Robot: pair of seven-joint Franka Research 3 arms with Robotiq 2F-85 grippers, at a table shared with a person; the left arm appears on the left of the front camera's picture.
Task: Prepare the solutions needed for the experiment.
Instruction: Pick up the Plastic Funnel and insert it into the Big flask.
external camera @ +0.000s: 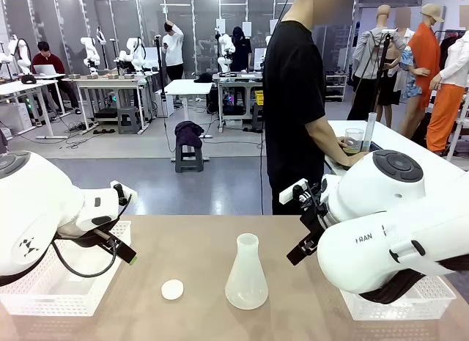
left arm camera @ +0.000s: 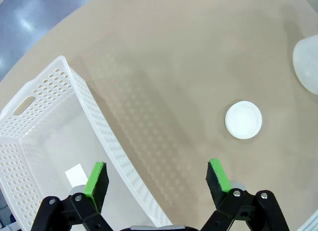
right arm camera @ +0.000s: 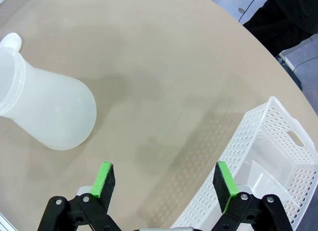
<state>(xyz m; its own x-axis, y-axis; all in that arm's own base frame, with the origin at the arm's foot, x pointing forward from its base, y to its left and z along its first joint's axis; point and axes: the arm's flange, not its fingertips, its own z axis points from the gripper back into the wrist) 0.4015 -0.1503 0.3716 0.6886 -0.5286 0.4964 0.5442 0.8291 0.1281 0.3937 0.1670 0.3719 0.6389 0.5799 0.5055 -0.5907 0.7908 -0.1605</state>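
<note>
A translucent whitish conical flask (external camera: 246, 279) stands upright and uncapped at the middle of the tan table; no liquid shows inside it. The flask (right arm camera: 49, 112) lies to the upper left in the right wrist view, and its base (left arm camera: 308, 62) sits at the right edge of the left wrist view. A round white cap (external camera: 172, 289) lies flat to its left, also the cap (left arm camera: 243, 120). My left gripper (left arm camera: 156, 174) hangs open over the left basket's wall. My right gripper (right arm camera: 164, 176) is open above bare table, apart from the flask. In the front view the left gripper (external camera: 121, 246) and right gripper (external camera: 300, 246) flank the flask.
A white perforated basket (external camera: 44, 297) sits at the table's left, its wall (left arm camera: 114, 146) under my left gripper. Another basket (external camera: 388, 304) sits at the right, seen as basket (right arm camera: 258, 141). A person stands beyond the table at a side table with a clear jug (external camera: 354, 139) and thin cylinder (external camera: 370, 132).
</note>
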